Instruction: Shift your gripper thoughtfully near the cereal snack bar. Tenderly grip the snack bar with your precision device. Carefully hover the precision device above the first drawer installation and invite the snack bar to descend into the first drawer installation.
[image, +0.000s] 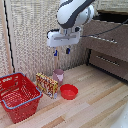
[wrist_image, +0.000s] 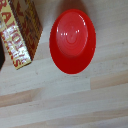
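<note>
- Cereal snack bar (image: 46, 84) is what you are after: one yellow-orange carton standing on edge on the bench (image: 95, 107), just beside the pink cup (image: 58, 76) and near the red bowl (image: 69, 92). Nothing grips it yet, so you are at the approach step.
- Biggest in your scene is the brown cabinet at the exterior view's right. You have two drawer fronts to tell apart: the first drawer installation (image: 107, 39) on top, which looks pulled out a little, likely so the carton can drop in, and the lower drawer (image: 109, 62) beneath it. Each carries one slim bar handle.
- You see one red basket (image: 19, 96) at the exterior view's left, well apart from the cabinet and playing no part in the task.
- Your pincer (image: 62, 51) hangs high over the cup and bowl, its two blue-tipped fingers (image: 68, 50) parted and pointing down with nothing between them. That suits a descent from above.
- Your wrist view shows the bowl nearly centred and the carton (wrist_image: 19, 34) off at the edge, so I judge you need to shift sideways toward the carton before lowering.
- Count for the small things: one carton, one cup, one bowl.
</note>
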